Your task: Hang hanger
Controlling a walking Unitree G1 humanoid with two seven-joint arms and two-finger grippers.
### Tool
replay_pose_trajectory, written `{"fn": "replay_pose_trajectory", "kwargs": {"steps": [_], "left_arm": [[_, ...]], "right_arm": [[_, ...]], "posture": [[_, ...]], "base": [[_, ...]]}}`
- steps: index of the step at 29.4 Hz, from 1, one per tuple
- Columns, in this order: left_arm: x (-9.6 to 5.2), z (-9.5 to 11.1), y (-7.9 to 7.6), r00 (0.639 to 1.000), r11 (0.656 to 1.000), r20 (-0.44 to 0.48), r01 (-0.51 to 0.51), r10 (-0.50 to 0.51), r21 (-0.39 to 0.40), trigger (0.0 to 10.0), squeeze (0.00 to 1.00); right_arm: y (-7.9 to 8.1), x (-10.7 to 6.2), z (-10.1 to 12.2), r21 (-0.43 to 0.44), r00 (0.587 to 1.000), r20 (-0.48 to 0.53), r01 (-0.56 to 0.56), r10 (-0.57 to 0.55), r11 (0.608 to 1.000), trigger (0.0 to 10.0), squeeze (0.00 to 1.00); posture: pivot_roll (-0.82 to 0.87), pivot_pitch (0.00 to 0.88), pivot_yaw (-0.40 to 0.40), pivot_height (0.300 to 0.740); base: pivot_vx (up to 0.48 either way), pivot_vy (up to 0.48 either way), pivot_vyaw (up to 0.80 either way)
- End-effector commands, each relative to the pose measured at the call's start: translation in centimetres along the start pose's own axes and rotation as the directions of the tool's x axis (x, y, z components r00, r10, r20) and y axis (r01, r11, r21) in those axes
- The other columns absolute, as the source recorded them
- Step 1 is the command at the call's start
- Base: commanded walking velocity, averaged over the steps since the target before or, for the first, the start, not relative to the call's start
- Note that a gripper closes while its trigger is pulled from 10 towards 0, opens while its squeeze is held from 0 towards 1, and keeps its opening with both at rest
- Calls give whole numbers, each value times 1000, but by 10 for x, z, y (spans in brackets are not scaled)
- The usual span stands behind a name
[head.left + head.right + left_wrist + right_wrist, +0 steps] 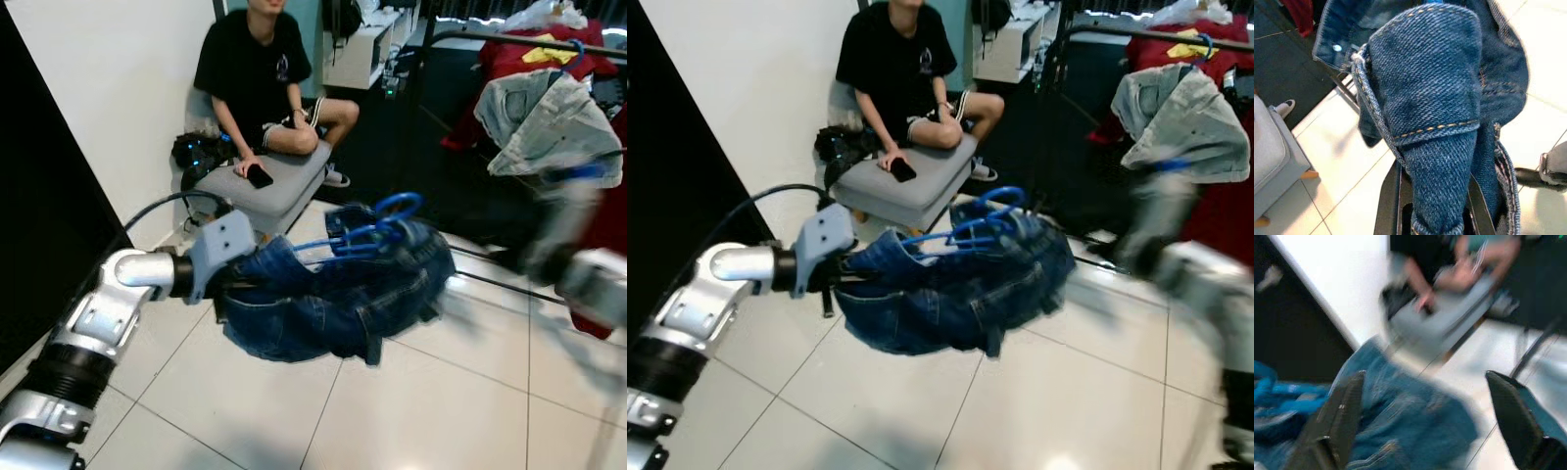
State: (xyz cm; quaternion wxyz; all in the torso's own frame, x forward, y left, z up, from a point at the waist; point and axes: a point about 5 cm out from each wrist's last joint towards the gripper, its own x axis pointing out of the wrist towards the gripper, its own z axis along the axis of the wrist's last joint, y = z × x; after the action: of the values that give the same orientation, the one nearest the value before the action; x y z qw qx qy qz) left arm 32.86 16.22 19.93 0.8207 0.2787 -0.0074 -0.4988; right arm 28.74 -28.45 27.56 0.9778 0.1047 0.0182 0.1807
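Left eye view: left gripper [227,289] clamped on floppy, heavy jeans [333,294] — right gripper [1425,421] wide open, empty. Take the stiff blue hanger hook [397,206], not cloth.

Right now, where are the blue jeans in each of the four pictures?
Left eye view: dark blue denim jeans bunched at centre, beside the left gripper.
Right eye view: centre again, just below the blue plastic hanger.
Left wrist view: up close, draped over the fingers.
Right wrist view: blurred, low between the right gripper's open fingers.
Shared landmark: the grey cushioned stool.
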Motion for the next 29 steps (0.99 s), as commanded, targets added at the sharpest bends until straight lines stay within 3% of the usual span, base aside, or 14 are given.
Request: {"fn": "replay_pose_trajectory", "kwargs": {"steps": [1,5,7,8,11,12,13,14,15,17,18,19,22,29], "left_arm": [[-3,7,4,999,1000,38,19,-19,2,0,0],[-3,6,1,997,998,39,61,-62,4,0,0],[-3,6,1,997,998,39,61,-62,4,0,0],[-3,7,0,995,996,49,85,-85,2,0,0],[-4,10,0,991,993,72,118,-117,-6,0,0],[-5,15,-1,983,988,107,155,-152,-21,0,0],[-5,15,-1,983,988,107,155,-152,-21,0,0],[-6,19,-1,975,983,133,182,-176,-32,0,0],[-6,24,-1,966,976,164,212,-202,-42,0,0],[-6,24,-1,966,976,164,212,-202,-42,0,0],[-6,27,-1,957,971,185,236,-223,-48,0,0],[-6,27,-1,957,971,185,236,-223,-48,0,0],[-9,41,-4,913,939,247,342,-324,-31,0,0],[-17,48,-9,858,893,271,451,-436,11,0,0]], "right_arm": [[-10,-18,22,-29,994,107,0,3,1000,10000,1000],[-14,-45,48,-91,982,186,-23,39,996,10000,1000],[-14,-45,48,-91,982,186,-23,39,996,10000,1000],[-10,-57,51,-147,983,152,-78,101,986,10000,1000],[-1,-68,44,-214,980,44,-178,192,960,10000,1000],[11,-76,33,-237,953,-85,-304,292,923,10000,816],[11,-76,33,-237,953,-85,-304,292,923,10000,816],[20,-81,23,-234,915,-178,-396,361,888,10000,647],[29,-84,13,-218,868,-253,-482,428,849,10000,0],[29,-84,13,-218,868,-253,-482,428,849,10000,0],[36,-85,7,-201,831,-292,-536,473,820,10000,0],[36,-85,7,-201,831,-292,-536,473,820,10000,0],[50,-82,-12,-162,725,-425,-650,542,742,10000,0],[50,-82,-14,-162,684,-481,-685,549,711,10000,0]], "posture": [[-29,51,19,740],[-32,46,18,740],[-32,46,18,740],[-37,40,19,740],[-42,44,19,740],[-46,47,19,740],[-46,47,19,740],[-48,48,20,740],[-48,50,21,740],[-48,50,21,740],[-45,50,23,740],[-45,50,23,740],[-40,54,23,740],[-38,56,22,740]], "base": [[0,0,0],[0,0,0],[0,0,0],[0,0,0],[0,0,0],[0,0,0],[0,0,0],[0,0,0],[0,0,0],[0,0,0],[0,0,0],[0,0,0],[0,0,0],[0,0,0]]}}
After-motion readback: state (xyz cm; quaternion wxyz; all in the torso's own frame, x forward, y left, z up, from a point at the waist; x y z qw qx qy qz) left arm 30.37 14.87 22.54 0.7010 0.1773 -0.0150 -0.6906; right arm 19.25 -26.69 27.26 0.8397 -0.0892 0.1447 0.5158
